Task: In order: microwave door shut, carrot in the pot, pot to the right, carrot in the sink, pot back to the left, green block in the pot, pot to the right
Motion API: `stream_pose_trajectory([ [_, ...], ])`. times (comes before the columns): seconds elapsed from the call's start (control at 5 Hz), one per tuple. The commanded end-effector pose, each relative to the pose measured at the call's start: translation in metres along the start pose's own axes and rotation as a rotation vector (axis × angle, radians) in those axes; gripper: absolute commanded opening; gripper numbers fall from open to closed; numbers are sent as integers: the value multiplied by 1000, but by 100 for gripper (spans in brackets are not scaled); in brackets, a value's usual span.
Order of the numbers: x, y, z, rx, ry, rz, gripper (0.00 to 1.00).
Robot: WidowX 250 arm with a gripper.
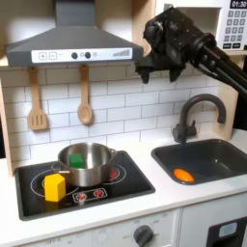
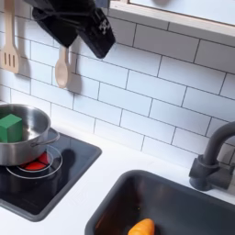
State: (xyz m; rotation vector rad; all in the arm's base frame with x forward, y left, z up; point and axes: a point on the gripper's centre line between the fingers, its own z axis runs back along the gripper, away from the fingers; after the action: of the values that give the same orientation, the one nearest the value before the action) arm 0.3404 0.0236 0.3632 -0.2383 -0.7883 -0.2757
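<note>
The shiny steel pot point(image 1: 89, 166) point(image 2: 27, 142) stands on the black stovetop point(image 1: 130, 181) with the green block point(image 1: 75, 159) point(image 2: 10, 128) upright inside it. The orange carrot point(image 1: 182, 175) point(image 2: 140, 228) lies on the floor of the dark grey sink point(image 1: 220, 154) point(image 2: 188, 197). My black gripper point(image 1: 154, 69) point(image 2: 96, 41) hangs high in front of the tiled wall, well above and to the right of the pot in both exterior views, holding nothing I can see. Its jaws are open. The microwave door is hidden behind my arm.
A yellow block point(image 1: 55, 187) stands on the stovetop's front left in the first exterior view. The curved faucet point(image 1: 198, 111) point(image 2: 211, 161) rises behind the sink. Wooden utensils point(image 1: 85, 101) point(image 2: 61, 66) hang on the wall under the range hood point(image 1: 72, 43). The microwave keypad point(image 1: 234, 24) is top right.
</note>
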Motion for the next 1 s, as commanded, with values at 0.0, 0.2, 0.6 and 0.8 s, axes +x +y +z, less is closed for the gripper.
stream_pose_trajectory([
  [0.0, 12, -6, 5, -18, -62, -1, 100],
  [0.2, 19, -8, 7, -38, -98, 15, 100],
  [0.6, 30, -10, 10, -34, -152, 25, 100],
  [0.8, 37, -12, 15, -34, -185, 21, 100],
])
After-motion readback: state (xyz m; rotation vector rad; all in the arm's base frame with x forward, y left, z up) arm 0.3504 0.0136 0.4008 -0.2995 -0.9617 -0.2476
